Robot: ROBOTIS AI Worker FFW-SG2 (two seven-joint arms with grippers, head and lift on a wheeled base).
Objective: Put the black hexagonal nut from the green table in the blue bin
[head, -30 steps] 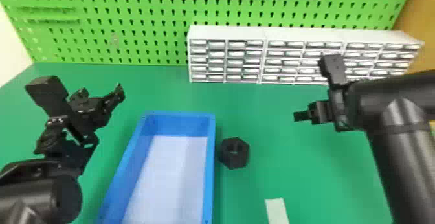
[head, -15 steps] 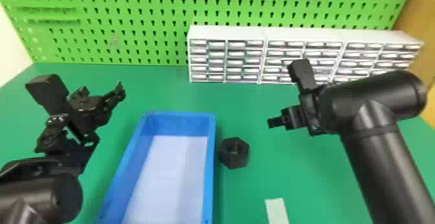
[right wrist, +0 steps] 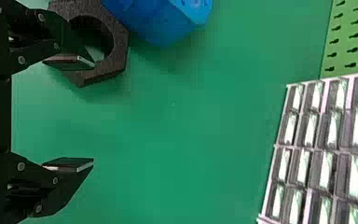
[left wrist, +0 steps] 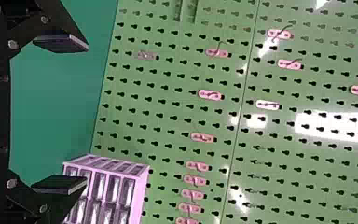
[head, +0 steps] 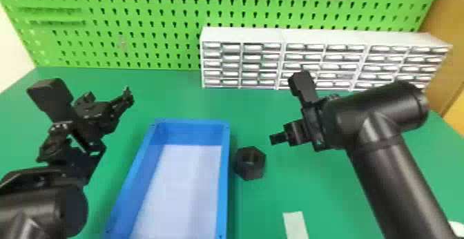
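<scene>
head view: right gripper (head: 279, 138) and left gripper (head: 115, 106) gape wide, empty; black nut (head: 250, 172) sits beside blue bin (head: 225, 172).

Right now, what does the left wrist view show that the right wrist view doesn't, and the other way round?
Left wrist view: the left gripper, open, and several small hook plates. Right wrist view: the right gripper, open, the black hexagonal nut and part of the blue bin. Both: the green table, the green pegboard and the drawer cabinet.
</scene>
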